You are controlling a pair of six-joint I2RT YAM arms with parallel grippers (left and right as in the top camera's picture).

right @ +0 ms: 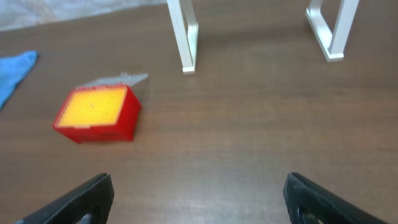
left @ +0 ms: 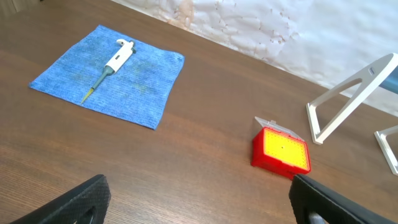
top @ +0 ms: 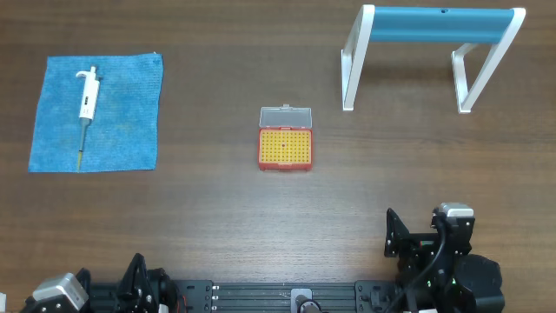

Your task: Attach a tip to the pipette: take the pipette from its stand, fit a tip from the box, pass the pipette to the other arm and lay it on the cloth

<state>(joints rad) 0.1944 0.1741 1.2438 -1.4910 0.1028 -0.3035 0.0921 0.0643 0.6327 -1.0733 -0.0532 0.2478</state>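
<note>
Spread wide and holding nothing, the left fingers point(left: 74, 202) appear as two dark wedges cut off by the frame edge. The right fingers point(right: 78, 198) stand just as far apart, likewise empty and cropped. Well ahead of the left fingers the pipette point(top: 87, 94) lies flat on the blue cloth point(top: 122, 130). Its thin yellowish tip point(top: 79, 158) points back toward them and is hard to make out against the weave. Farther out, between the two pairs, sits the red tip box point(top: 285, 149), its clear lid point(top: 286, 116) folded back and faint against the brown desk point(top: 217, 217). Far beyond the right fingers is the white-legged stand point(top: 439, 24), its top cut off in the right wrist view.
</note>
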